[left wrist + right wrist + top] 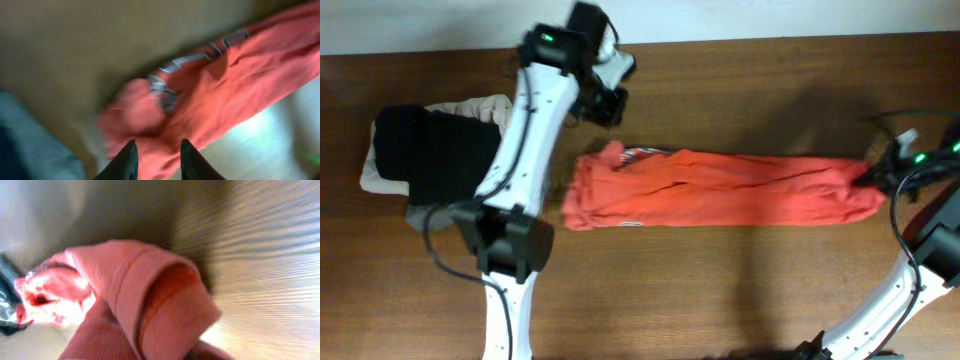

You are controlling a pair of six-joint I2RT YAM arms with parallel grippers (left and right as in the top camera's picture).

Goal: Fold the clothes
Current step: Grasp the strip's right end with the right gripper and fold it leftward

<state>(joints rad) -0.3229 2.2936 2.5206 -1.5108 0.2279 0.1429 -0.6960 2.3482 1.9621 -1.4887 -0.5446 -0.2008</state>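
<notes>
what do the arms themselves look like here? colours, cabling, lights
Both arms: white links, black joint housings, a black cable looped along each. Left arm has a green light near the wrist; left gripper has black tapered fingers. Right arm shows green lights by the right gripper, which looks black.

The red-orange T-shirt [720, 190] lay as a long band across the middle of the wooden table [720, 300], barring any low pass straight across there. Bare wood ran wide on the robot's side of it and narrower on the far side, both open to a gripper. At the left, the pile of folded garments [415, 150] and the left arm [535, 120] slanting over it closed that side off; only a slim strip of table parted the arm from the shirt's bunched edge. The left gripper [605, 100], fingers apart, hung over the shirt's far-left corner. The right gripper [880, 175], clamped on the shirt's right end, and the right arm [900, 290] took up the right edge
</notes>
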